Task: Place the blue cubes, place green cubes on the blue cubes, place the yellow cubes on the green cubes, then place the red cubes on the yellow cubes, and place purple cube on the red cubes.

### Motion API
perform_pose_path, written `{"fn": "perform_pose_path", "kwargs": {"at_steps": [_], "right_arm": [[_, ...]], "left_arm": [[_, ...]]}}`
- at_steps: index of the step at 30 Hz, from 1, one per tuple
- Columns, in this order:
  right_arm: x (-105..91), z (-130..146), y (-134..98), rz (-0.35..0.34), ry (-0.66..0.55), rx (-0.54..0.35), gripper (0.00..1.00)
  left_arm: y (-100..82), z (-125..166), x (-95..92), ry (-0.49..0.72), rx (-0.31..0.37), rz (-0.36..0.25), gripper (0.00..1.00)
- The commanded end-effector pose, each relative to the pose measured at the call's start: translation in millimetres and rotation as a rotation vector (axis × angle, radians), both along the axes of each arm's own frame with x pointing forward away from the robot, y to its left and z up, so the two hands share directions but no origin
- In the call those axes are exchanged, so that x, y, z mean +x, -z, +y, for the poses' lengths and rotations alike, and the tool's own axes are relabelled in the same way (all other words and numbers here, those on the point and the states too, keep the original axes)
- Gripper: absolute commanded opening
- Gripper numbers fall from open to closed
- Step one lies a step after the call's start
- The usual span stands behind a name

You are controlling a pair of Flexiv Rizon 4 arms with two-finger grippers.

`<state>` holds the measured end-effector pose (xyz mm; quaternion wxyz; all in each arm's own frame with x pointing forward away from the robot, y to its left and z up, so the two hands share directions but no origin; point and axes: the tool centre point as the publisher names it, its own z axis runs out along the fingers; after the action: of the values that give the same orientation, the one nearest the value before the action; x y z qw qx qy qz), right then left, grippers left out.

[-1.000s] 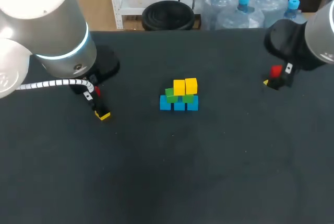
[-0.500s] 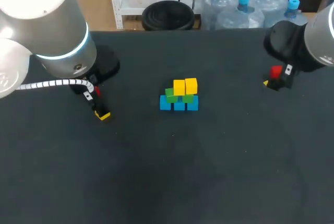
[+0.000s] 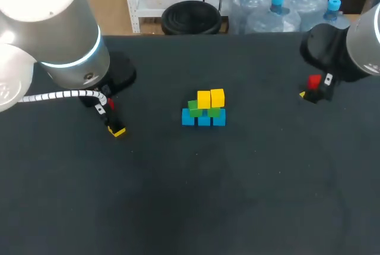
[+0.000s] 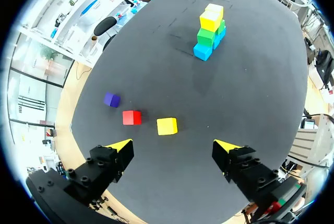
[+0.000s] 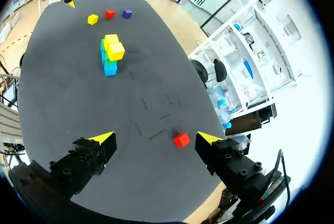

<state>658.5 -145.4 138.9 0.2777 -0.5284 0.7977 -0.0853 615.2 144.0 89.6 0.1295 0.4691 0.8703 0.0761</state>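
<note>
You see one big, flat table (image 3: 178,207) with a dull black top. You can spot a few short, thin marks (image 5: 157,134) on its top, near the middle.

Purple cube (image 4: 111,99) hidden in head view

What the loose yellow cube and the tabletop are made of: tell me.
Yellow cube: probably painted wood or solid plastic, matte; the colour is even, the edges crisp, and there is no shine. Tabletop: seemingly a dark matte cloth or felt covering; it shows no reflections, only faint scuff streaks. Neither is certain.
</note>
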Motion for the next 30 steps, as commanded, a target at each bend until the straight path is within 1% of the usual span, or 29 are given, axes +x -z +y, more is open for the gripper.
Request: {"fn": "perform_pose_path", "kwargs": {"at_steps": [1,2,4,6,8,10,11,12,13,14,15,16,19,21,26,30], "right_arm": [[-2.0,-1,1,-0.009,0.003,0.001,1.00],[-2.0,-1,1,-0.009,0.003,0.001,1.00],[-2.0,-1,1,-0.009,0.003,0.001,1.00],[-2.0,-1,1,-0.009,0.003,0.001,1.00],[-2.0,-1,1,-0.009,0.003,0.001,1.00],[-2.0,-1,1,-0.009,0.003,0.001,1.00],[-2.0,-1,1,-0.009,0.003,0.001,1.00],[-2.0,-1,1,-0.009,0.003,0.001,1.00],[-2.0,-1,1,-0.009,0.003,0.001,1.00],[-2.0,-1,1,-0.009,0.003,0.001,1.00],[-2.0,-1,1,-0.009,0.003,0.001,1.00],[-2.0,-1,1,-0.009,0.003,0.001,1.00],[-2.0,-1,1,-0.009,0.003,0.001,1.00],[-2.0,-1,1,-0.009,0.003,0.001,1.00],[-2.0,-1,1,-0.009,0.003,0.001,1.00],[-2.0,-1,1,-0.009,0.003,0.001,1.00]], "left_arm": [[-0.2,1,1.4,0.003,-0.002,0.004,1.00],[0.4,4,3.0,-0.032,-0.003,0.015,1.00],[2.2,9,5.5,-0.079,0.025,0.045,1.00],[3.0,10,6.7,-0.102,0.047,0.070,1.00],[4.7,10,7.5,-0.100,0.055,0.091,1.00],[8.7,10,8.3,-0.109,0.050,0.107,1.00],[10.6,8,8.3,-0.129,0.005,0.120,1.00],[12.3,4,8.0,-0.126,-0.019,0.135,1.00],[17.2,-1,7.1,-0.120,0.003,0.128,1.00],[22.5,-6,6.2,-0.114,0.004,0.141,1.00],[27.5,-11,5.7,-0.118,-0.015,0.157,1.00],[33.5,-14,4.7,-0.111,-0.009,0.166,1.00],[48.6,-15,5.6,-0.116,-0.006,0.175,1.00],[54.8,-13,8.9,-0.111,0.008,0.157,1.00],[62.8,-9,22.0,-0.091,0.009,0.152,1.00],[65.3,-3,33.2,-0.091,0.011,0.161,1.00]]}}
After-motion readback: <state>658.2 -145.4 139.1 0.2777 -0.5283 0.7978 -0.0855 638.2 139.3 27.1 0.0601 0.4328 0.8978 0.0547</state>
